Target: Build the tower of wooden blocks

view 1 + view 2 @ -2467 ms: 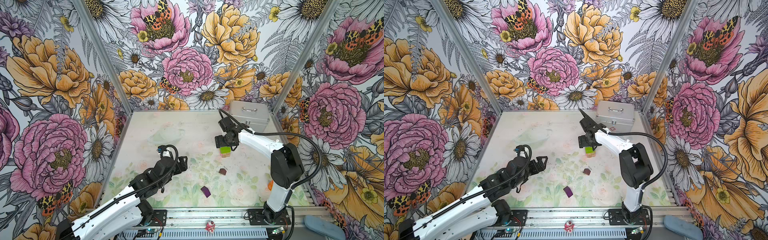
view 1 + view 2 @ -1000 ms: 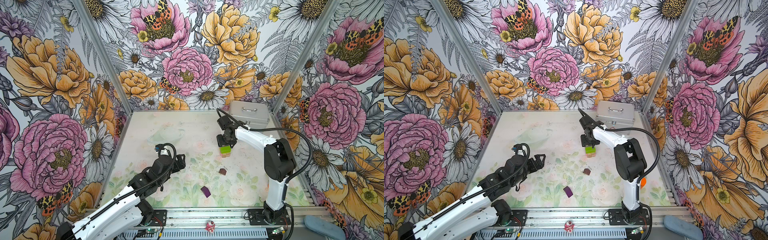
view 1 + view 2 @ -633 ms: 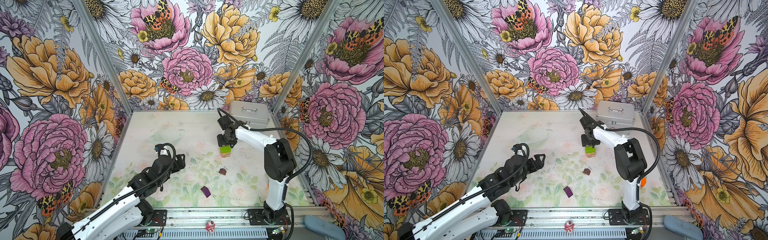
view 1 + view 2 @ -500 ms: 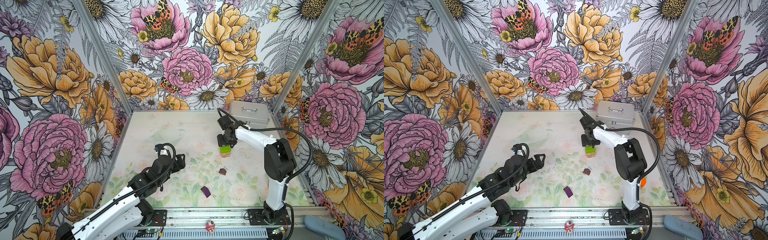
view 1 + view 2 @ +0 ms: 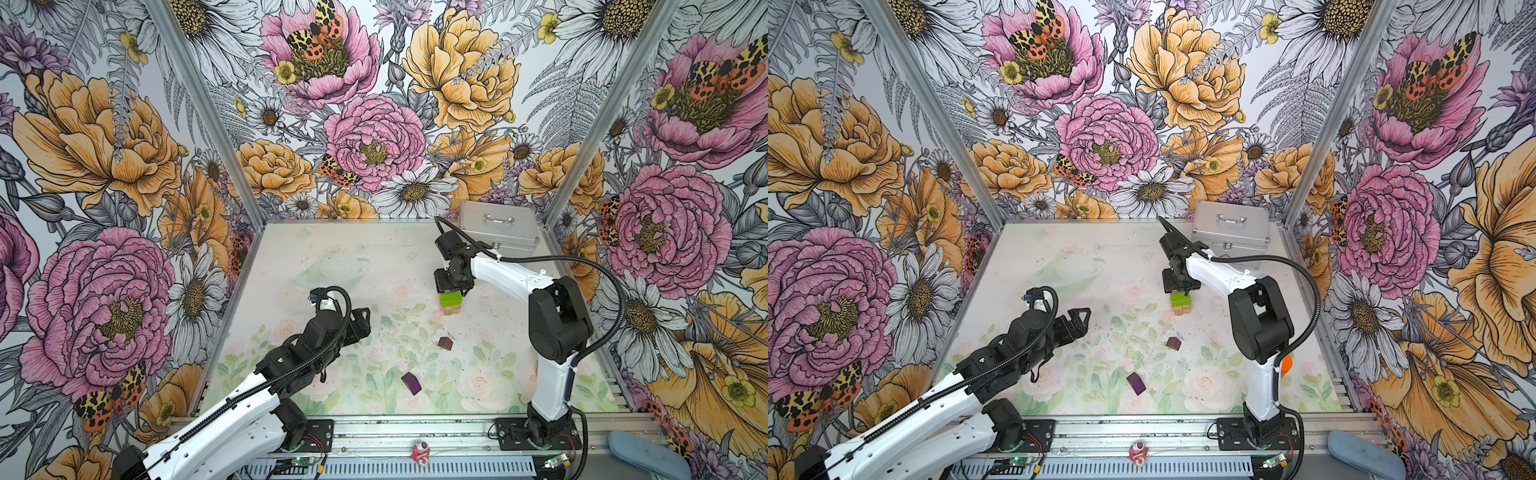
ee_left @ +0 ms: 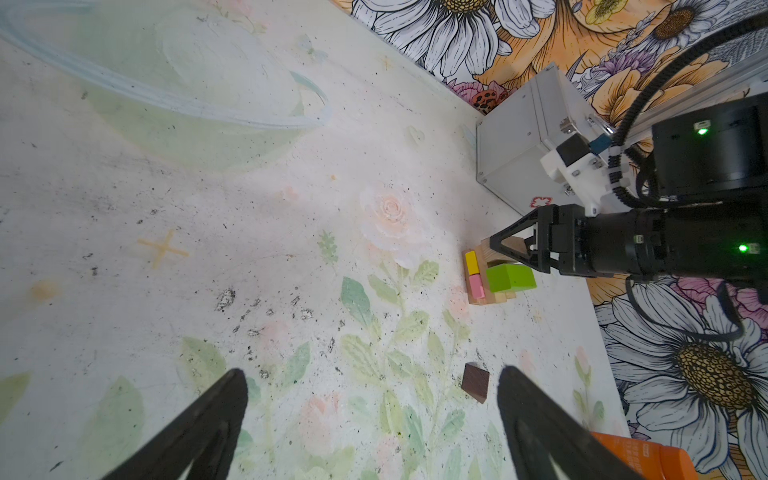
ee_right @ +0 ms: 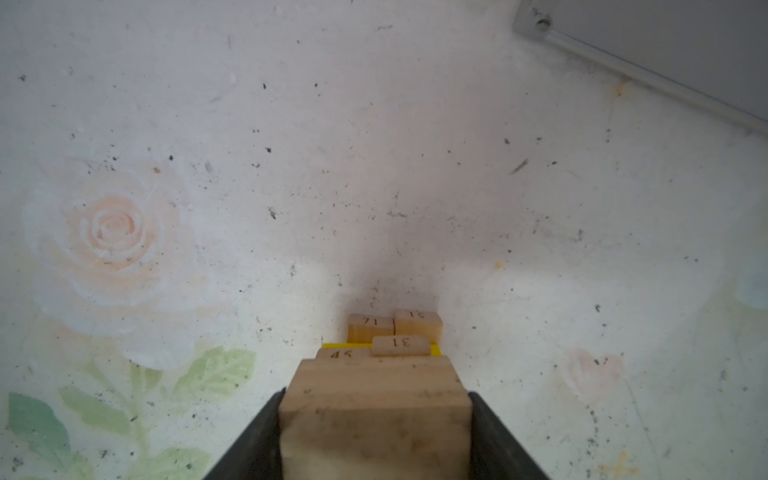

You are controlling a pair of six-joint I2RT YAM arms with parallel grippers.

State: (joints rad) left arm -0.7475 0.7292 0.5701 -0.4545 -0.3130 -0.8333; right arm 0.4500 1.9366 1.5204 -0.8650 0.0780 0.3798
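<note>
Floral tabletop, far right: right gripper pins a tan block, seemingly seating it on the tower beside the lime-green block; left gripper gapes empty; next needs gentle release.

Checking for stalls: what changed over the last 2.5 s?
Right arm's elbow swung inward, toward the tower; right gripper stayed over it, shut on a tan block. Tan block taken, nothing let go. Left gripper, purple block and brown block unmoved.
</note>
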